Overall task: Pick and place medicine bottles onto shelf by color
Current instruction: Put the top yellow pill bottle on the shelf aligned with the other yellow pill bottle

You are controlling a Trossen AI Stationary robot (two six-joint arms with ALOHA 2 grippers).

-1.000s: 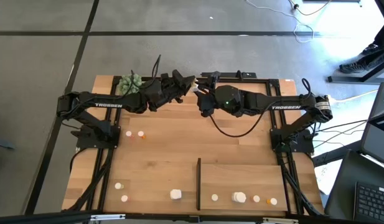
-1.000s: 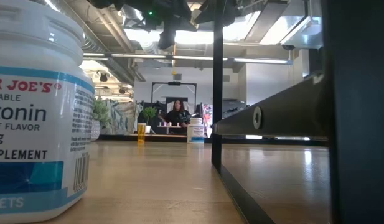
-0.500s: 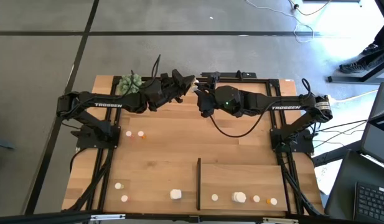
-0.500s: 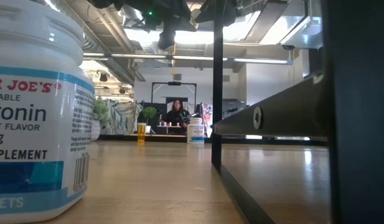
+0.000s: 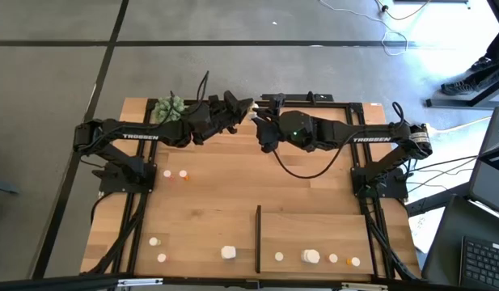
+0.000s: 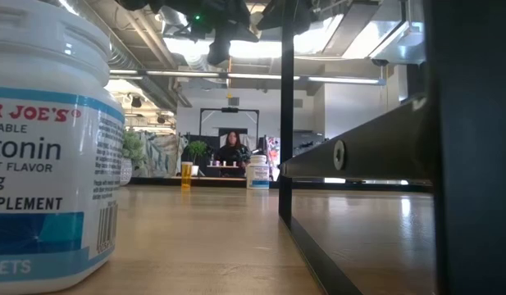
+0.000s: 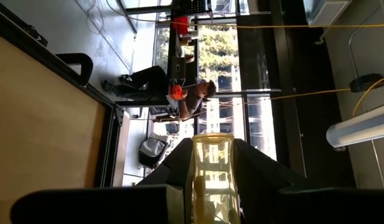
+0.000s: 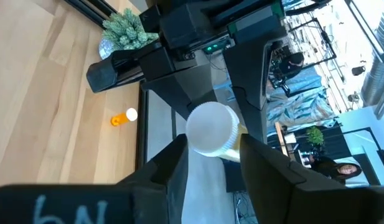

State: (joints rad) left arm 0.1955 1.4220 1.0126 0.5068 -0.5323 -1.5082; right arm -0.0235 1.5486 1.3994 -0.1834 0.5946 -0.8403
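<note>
STATE: arms unmoved over the last second, meeting in mid-air above the table's far edge | left gripper (image 7: 211, 163) clamps orange bottle (image 7: 211, 180) | right gripper (image 8: 211, 148) closed on its cap (image 8: 210, 127) | NEXT: handover likely, then shelf (image 5: 314, 230).

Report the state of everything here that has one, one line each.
left pincer: shut on the orange bottle, gripping its body.
right pincer: shut on that bottle's white cap.
orange bottle: capped, held in the air by both pincers.
other orange bottle: capped, standing upright on the table.
white jar: upright, lid on.
</note>
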